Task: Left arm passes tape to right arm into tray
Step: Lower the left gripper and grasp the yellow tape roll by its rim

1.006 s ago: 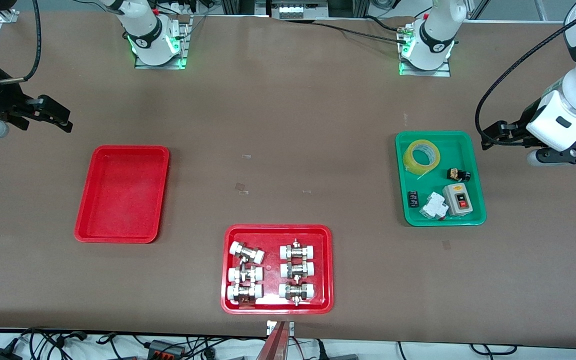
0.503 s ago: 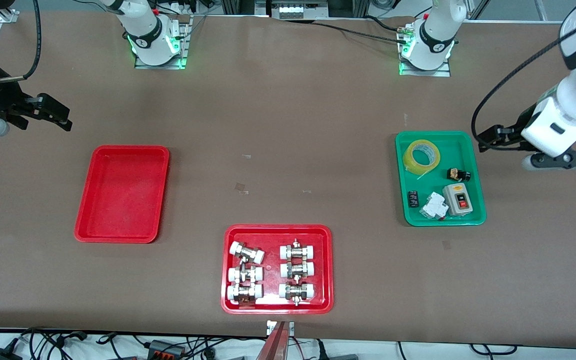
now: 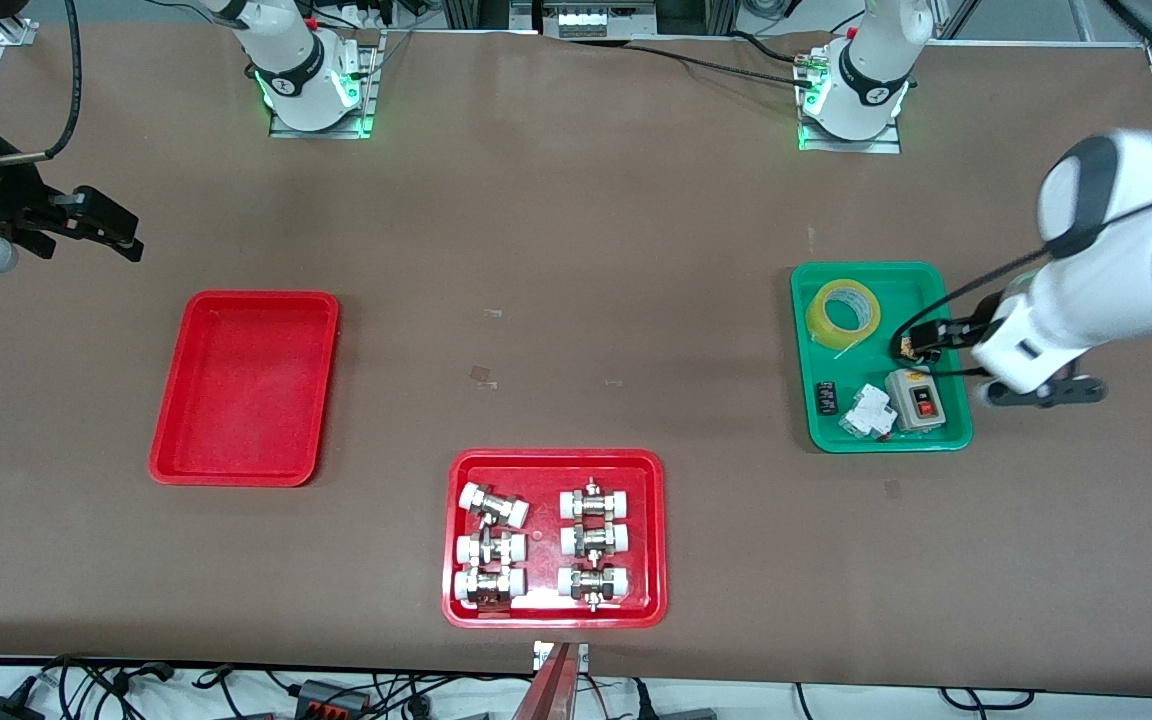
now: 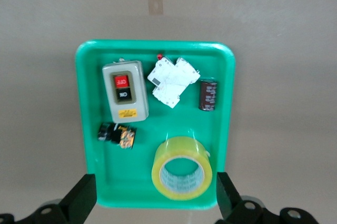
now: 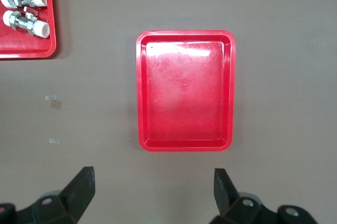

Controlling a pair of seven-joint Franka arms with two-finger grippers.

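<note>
The yellow tape [image 3: 820, 318] lies flat in the green tray [image 3: 926, 290], at the tray's end farther from the front camera. My left gripper [image 3: 921, 342] hangs open and empty over the green tray's edge toward the left arm's end of the table. In the left wrist view the tape [image 4: 158, 170] shows between the open left gripper's [image 4: 156, 203] fingertips, well below them. The plain red tray [image 3: 244, 388] is empty. My right gripper [image 3: 121, 235] waits open and empty above the table beside the red tray, which lies near the middle of the right wrist view [image 5: 184, 92].
The green tray also holds a grey switch box [image 3: 919, 397], a white breaker [image 3: 869, 410] and small black parts. A red tray of white-capped fittings [image 3: 654, 530] sits near the table's front edge, midway between the two arms' ends.
My left arm has swung down and inward, bringing its gripper from beside the green tray to over the tray's edge. The right arm has not moved.
</note>
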